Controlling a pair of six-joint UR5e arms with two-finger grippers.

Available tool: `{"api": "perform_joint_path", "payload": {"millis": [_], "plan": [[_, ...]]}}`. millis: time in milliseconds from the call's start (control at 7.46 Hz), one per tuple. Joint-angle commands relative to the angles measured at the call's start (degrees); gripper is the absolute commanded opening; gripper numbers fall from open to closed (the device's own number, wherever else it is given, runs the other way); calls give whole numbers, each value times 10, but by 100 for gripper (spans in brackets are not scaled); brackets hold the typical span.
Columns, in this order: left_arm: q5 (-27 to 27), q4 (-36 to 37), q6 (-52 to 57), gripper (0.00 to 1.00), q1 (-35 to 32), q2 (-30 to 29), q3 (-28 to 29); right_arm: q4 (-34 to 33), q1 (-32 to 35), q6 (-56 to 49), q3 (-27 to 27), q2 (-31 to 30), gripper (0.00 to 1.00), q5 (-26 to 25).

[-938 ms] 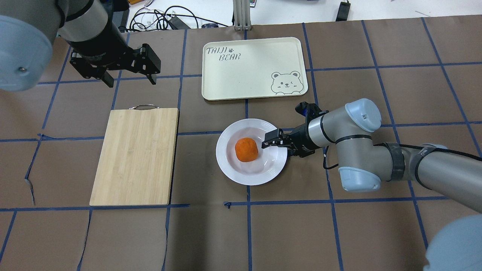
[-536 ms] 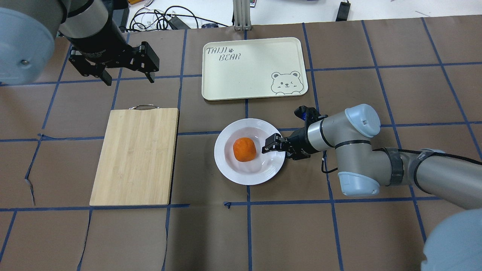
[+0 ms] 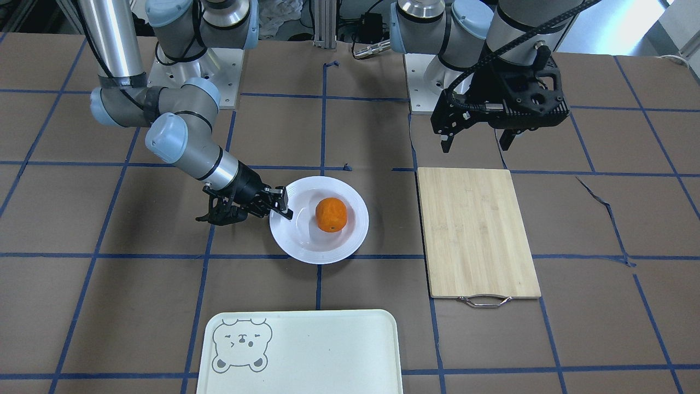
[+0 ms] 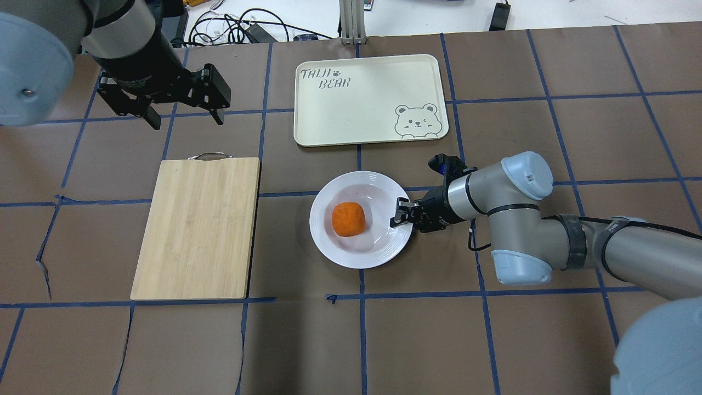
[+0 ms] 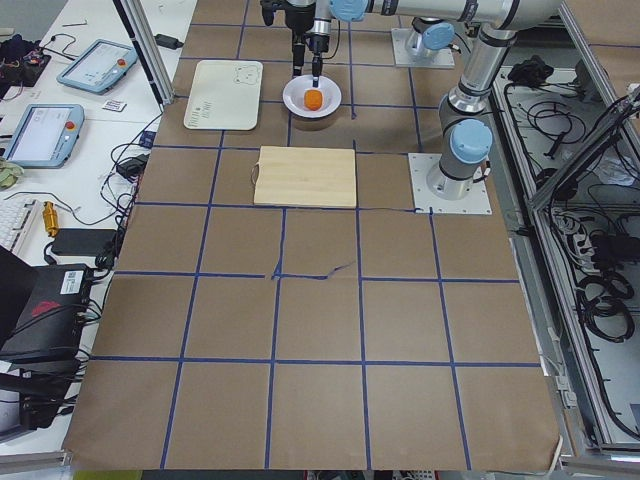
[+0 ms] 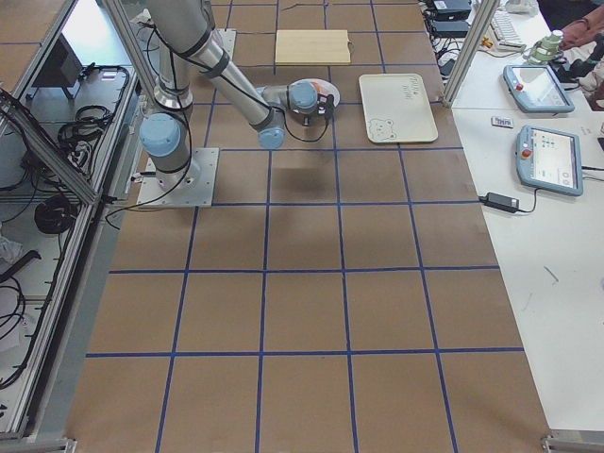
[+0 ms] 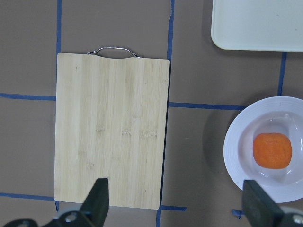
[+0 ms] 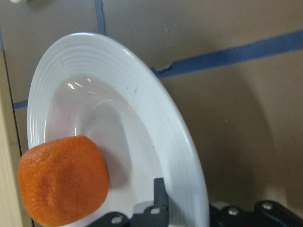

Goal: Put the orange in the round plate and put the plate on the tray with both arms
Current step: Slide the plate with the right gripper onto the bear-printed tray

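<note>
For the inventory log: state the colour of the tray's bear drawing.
Grey bear drawing on the tray; clearest in overhead view.

Layout as you had it: orange (image 4: 348,219) sat in the round plate (image 4: 329,249), mid-table. Tray (image 4: 367,109) lay beyond the plate on your side of the table, apart from it. Cutting board (image 4: 197,227) lay to the plate's robot-left, apart, handle end toward you. Right gripper (image 4: 400,211) was at the plate's robot-right rim, jaws straddling it. Left gripper (image 4: 186,119) hung well above the table, over the board.
</note>
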Motion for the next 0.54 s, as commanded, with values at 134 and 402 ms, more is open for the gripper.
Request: {"api": "perform_joint_path", "payload": {"millis": [134, 402], "plan": [[0, -1, -1, 100, 0, 6, -3, 57, -12, 9, -106, 3, 0, 3], [0, 0, -1, 100, 0, 6, -3, 102, -20, 50, -235, 75, 0, -3]]}}
